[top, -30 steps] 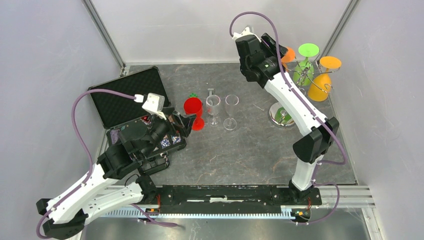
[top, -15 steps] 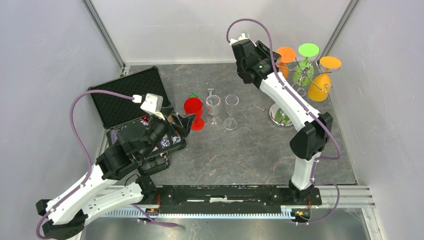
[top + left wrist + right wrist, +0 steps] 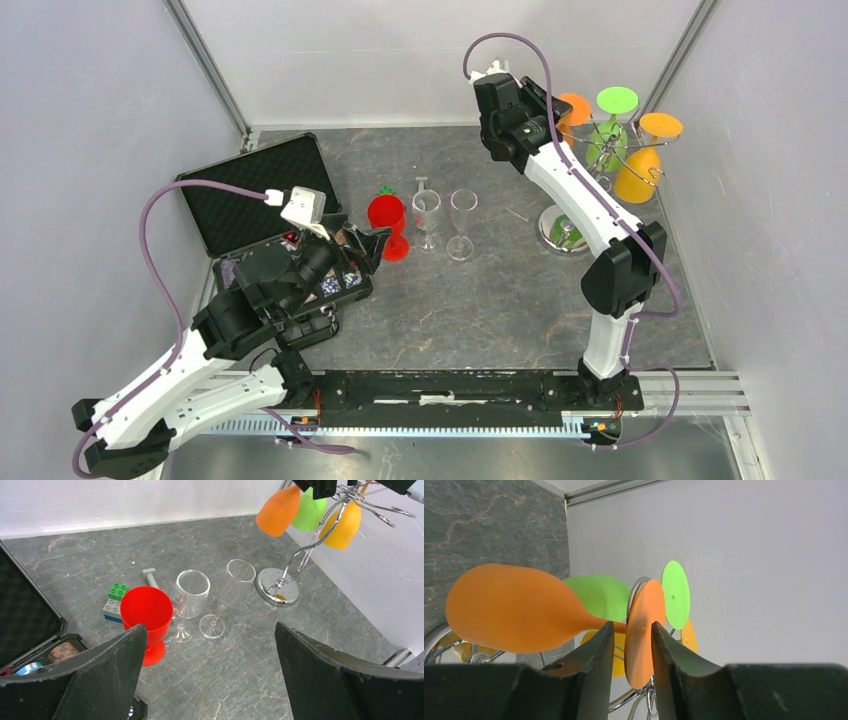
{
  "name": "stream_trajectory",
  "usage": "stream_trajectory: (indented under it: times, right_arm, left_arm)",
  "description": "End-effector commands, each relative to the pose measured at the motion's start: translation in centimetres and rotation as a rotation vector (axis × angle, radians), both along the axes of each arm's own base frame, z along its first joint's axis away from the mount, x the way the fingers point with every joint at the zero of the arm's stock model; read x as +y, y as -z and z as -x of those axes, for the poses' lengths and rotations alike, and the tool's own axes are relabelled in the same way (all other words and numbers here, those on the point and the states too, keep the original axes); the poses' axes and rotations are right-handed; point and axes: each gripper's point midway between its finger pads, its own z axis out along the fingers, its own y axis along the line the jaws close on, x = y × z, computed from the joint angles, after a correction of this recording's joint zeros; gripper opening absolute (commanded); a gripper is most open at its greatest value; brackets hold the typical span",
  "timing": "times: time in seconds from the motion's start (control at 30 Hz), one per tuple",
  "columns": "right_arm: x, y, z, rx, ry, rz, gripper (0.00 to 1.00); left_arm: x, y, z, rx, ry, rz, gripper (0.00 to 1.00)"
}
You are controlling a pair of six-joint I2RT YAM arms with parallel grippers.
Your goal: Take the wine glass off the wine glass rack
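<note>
Silver wire rack [image 3: 550, 232] holds three plastic wine glasses [image 3: 640, 178]. Only the right wrist view shows the right gripper [image 3: 631, 626] half-closed astride an orange foot [image 3: 644, 605], hold unclear. Left gripper [image 3: 210, 626] gapes empty.

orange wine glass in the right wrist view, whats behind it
Behind the orange wine glass hangs a green glass; a yellow glass shows only in slivers. The orange foot covers the green stem and much of the wine glass rack.

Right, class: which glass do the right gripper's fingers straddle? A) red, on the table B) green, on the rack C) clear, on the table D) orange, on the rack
D: the right gripper straddles the foot of the orange wine glass hanging on the wine glass rack.
</note>
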Motion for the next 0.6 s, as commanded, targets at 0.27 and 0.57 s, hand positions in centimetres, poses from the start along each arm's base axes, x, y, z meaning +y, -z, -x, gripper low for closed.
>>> stream_trajectory:
  times: [0.27, 0.57]
  right_arm:
    - [-0.9, -2.4, 0.8, -0.063, 0.044, 0.03, 0.0]
    - [-0.9, -5.1, 1.8, -0.11, 0.037, 0.029, 0.0]
  left_arm:
    - [0.3, -1.0, -0.1, -0.023, -0.014, 0.046, 1.0]
    - [0.1, -1.0, -0.1, -0.018, -0.009, 0.053, 1.0]
